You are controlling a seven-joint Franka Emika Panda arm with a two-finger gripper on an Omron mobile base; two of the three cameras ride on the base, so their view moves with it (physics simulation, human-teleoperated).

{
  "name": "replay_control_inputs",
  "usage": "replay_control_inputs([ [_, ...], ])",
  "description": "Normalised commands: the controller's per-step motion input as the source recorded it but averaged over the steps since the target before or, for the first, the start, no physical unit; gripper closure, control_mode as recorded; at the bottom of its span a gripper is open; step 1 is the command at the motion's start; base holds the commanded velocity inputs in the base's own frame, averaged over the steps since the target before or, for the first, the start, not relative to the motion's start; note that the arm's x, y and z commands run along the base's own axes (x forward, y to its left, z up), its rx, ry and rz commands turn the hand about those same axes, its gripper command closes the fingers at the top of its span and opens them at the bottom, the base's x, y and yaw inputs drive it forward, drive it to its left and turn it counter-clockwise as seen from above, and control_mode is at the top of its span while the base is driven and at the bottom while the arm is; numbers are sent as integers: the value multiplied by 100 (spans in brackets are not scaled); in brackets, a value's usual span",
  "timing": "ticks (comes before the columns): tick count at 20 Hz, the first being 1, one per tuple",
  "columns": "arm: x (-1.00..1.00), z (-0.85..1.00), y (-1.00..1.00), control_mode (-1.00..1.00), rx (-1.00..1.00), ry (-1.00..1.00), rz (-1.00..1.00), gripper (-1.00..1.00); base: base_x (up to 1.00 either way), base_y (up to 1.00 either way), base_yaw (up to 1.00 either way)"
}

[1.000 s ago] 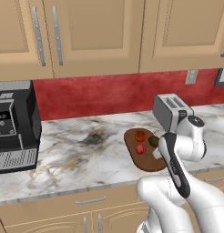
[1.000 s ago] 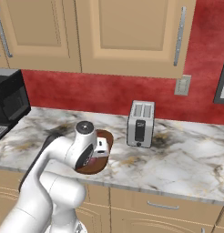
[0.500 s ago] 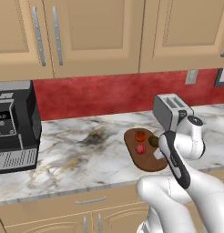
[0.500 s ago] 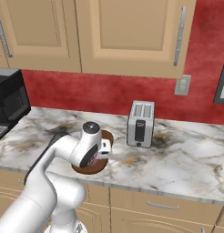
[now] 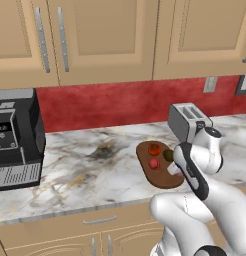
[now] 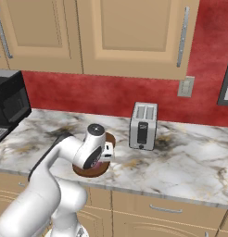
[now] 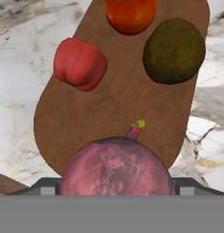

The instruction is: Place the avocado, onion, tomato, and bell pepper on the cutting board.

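Note:
My gripper (image 7: 114,186) is shut on the onion (image 7: 116,166), a dull pinkish-purple ball with a small green tip, held just above the near end of the dark brown cutting board (image 7: 118,104). On the board lie the tomato (image 7: 131,13) at the far end, the red bell pepper (image 7: 80,63) to its left and the dark olive avocado (image 7: 174,50) to its right. In the left base view the cutting board (image 5: 160,177) carries the tomato (image 5: 154,149), bell pepper (image 5: 154,163) and avocado (image 5: 168,155), with the hand (image 5: 174,170) over its right side.
A silver toaster (image 5: 187,120) stands just behind the board to the right. A black coffee machine (image 5: 15,135) sits at the far left of the marble counter (image 5: 90,170). The counter's front edge runs close to the board's near end.
The hand has drifted slightly sideways over the board with the onion still in its grip. The produce on the board has not moved.

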Motion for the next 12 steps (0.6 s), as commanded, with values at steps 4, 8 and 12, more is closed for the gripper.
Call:
replay_control_inputs([
  [4, 0, -36, 17, -100, 0, -3, 0, 100, 0, 0, 0],
  [8, 2, -44, 21, -100, 0, -1, 0, 100, 0, 0, 0],
  [12, 7, -47, 27, -100, -1, 0, 0, 100, 0, 0, 0],
])
